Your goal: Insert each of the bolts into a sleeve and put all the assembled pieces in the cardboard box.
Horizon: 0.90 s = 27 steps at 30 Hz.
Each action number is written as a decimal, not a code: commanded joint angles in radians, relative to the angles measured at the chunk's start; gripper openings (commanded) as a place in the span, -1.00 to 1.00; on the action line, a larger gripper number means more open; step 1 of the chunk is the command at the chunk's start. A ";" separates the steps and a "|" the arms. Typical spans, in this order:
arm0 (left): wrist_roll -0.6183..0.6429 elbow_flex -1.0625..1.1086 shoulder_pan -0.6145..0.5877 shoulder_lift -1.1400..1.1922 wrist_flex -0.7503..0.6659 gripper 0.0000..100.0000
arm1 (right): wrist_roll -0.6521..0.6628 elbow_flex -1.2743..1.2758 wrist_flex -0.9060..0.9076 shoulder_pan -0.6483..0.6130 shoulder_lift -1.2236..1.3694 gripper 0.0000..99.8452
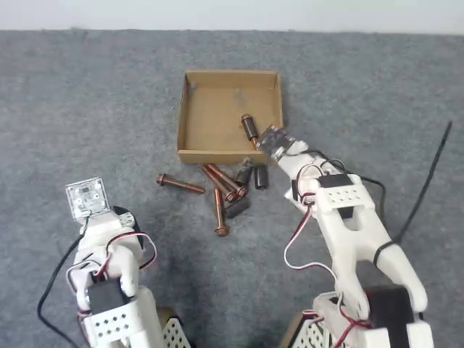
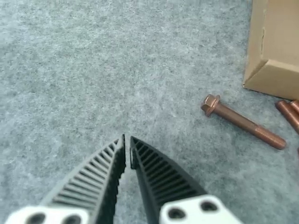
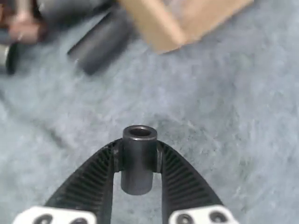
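Cardboard box (image 1: 217, 154) holds what looks like one assembled piece (image 1: 249, 127) so far. You have a sleeve (image 3: 138, 175) pinched in the right gripper's (image 3: 138, 148) fingers beside the box; loose bolts (image 1: 180, 184) wait on the carpet (image 1: 87, 109). Your left gripper's (image 2: 127, 138) fingers sit pressed together, empty.

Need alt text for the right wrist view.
The right hand grips a dark cylindrical sleeve, its open end toward the camera, with grey carpet behind it. Beyond lie the corner of a brown cardboard box and another dark sleeve.
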 commanded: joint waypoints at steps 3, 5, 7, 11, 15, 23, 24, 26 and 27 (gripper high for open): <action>-0.006 -0.010 -0.003 -0.021 -0.028 -0.98 | -0.269 -0.046 -0.015 0.012 -0.094 -0.99; -0.006 -0.010 -0.003 -0.021 -0.028 -0.98 | -0.364 -0.046 -0.015 0.012 -0.113 -0.99; -0.006 -0.010 -0.003 -0.021 -0.028 -0.98 | -0.453 -0.046 -0.019 0.012 -0.131 -0.99; -0.006 -0.010 -0.003 -0.021 -0.028 -0.98 | -0.589 -0.046 -0.068 0.007 -0.160 -0.99; -0.006 -0.010 -0.003 -0.021 -0.026 -0.98 | -0.660 -0.043 -0.236 0.007 -0.128 -0.99; -0.006 -0.010 -0.003 -0.021 -0.025 -0.98 | -0.657 -0.044 -0.691 0.010 0.071 -0.99; -0.006 -0.010 -0.003 -0.021 -0.025 -0.98 | -0.657 -0.044 -0.750 0.010 0.096 -0.99; -0.006 -0.010 -0.003 -0.021 -0.025 -0.98 | -0.655 -0.044 -0.863 0.010 0.148 -0.99; -0.006 -0.010 -0.003 -0.021 -0.025 -0.98 | -0.655 -0.046 -0.923 0.010 0.174 -0.99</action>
